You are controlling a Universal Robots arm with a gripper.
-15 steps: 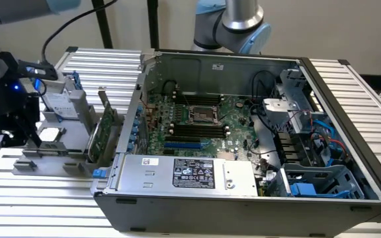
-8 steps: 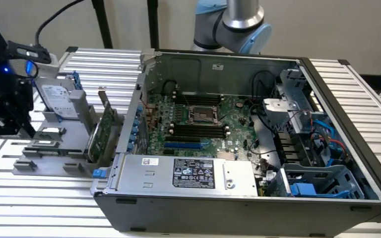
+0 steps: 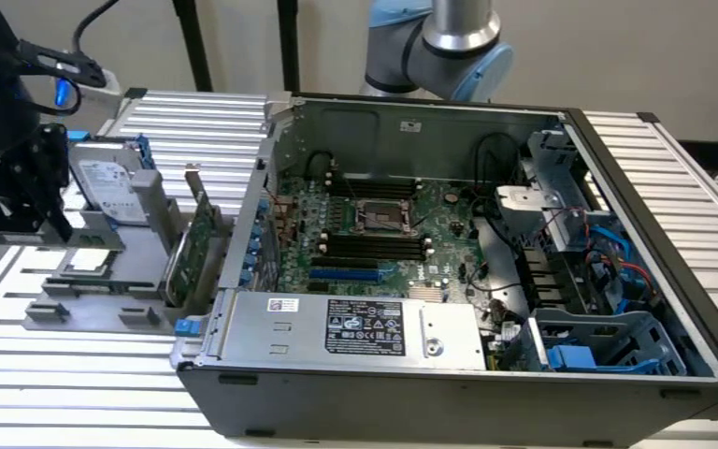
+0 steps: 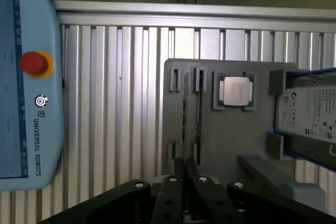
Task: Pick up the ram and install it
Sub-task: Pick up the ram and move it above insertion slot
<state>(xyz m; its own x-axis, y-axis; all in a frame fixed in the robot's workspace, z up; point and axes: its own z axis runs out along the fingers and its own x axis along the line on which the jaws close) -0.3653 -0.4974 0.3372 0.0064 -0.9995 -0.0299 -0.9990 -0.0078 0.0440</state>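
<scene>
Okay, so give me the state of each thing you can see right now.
Computer case: open, side panel off.
Memory slots: empty.
Ram: in the gripper above the gray holder, not installed.
Processor: flat in its holder recess.
Hard drive: seated in the holder.
Gripper: holding the ram.

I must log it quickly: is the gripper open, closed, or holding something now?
Gripper: holding the ram; it hangs above the gray holder.
</scene>
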